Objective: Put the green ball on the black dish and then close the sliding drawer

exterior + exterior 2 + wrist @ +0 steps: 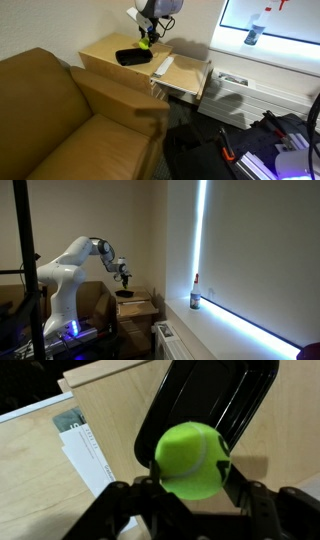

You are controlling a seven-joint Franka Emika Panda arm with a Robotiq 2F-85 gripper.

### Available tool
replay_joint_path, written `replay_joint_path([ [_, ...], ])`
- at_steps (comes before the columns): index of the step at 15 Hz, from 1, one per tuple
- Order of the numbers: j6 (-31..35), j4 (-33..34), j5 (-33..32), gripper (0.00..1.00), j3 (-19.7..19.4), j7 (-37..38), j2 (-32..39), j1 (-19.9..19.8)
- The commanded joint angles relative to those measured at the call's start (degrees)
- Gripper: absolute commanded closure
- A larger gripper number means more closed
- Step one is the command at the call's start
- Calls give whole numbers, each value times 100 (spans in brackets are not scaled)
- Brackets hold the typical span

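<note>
The green ball sits clamped between the fingers of my gripper, which is shut on it. Behind and below it lies the black dish, a shallow dark tray on the tan cabinet top. In an exterior view the gripper hangs with the ball just past the far right corner of the dish. The sliding drawer stands pulled out to the right of the cabinet, with white papers inside. In an exterior view the arm reaches over the cabinet and dish.
A tan sofa fills the near left, its armrest against the cabinet. A bottle stands on the window sill. Cables and equipment clutter the floor at the right. White papers show in the drawer in the wrist view.
</note>
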Motion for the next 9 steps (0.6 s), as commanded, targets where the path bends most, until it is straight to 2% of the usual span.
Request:
replay_joint_path([
  [1,493,-133,-378,61,-294,351,65,371],
  [3,557,-127,-365,61,-271,409,79,400],
  [5,448,-69,-167,61,-106,368,65,243],
  [6,416,-48,-285,36,-173,357,118,347],
  [8,417,-38,-271,36,-170,360,117,307],
  [9,176,102,-268,61,-157,362,205,296],
])
